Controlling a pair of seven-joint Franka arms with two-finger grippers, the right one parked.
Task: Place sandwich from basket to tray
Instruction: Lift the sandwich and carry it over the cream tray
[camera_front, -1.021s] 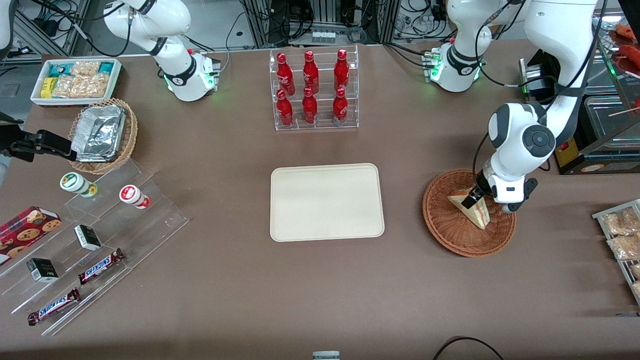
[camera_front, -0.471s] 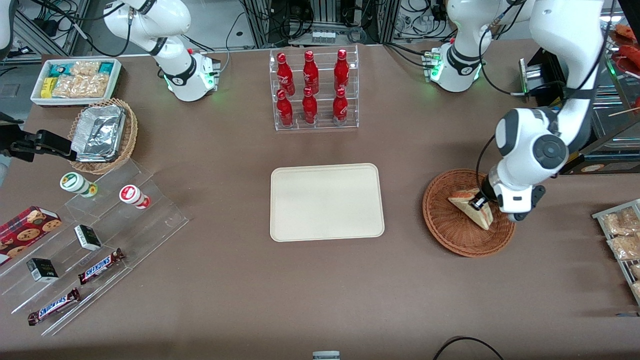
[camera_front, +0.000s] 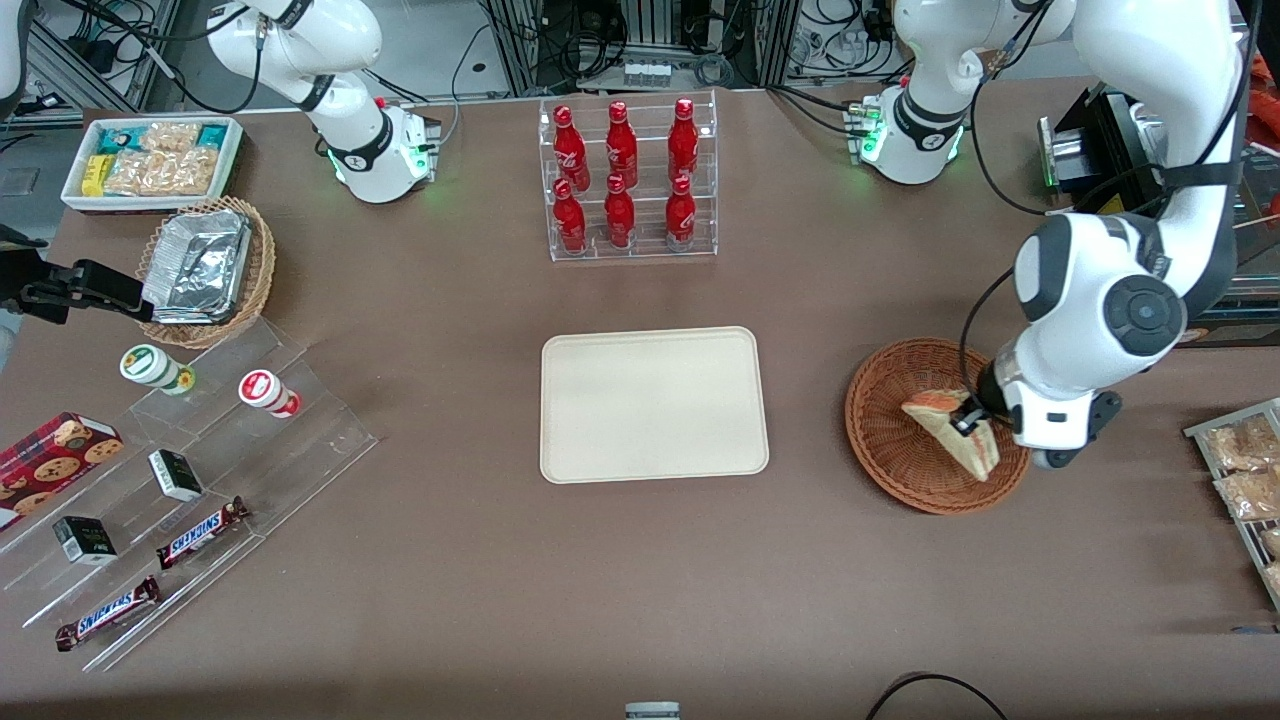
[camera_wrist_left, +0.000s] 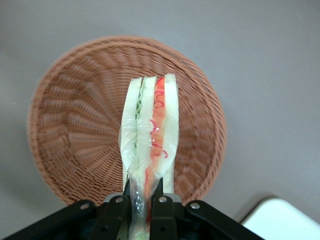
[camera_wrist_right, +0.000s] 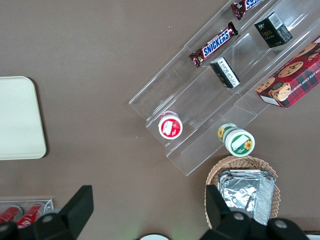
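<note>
The gripper (camera_front: 968, 420) pinches the sandwich (camera_front: 950, 433) between its fingers (camera_wrist_left: 161, 210), holding it above the basket (camera_front: 890, 440) with the filling edge facing the wrist camera. The basket sits on the table toward the working arm's end; the tray (camera_front: 654, 404) lies at the table's middle, well apart from it
</note>
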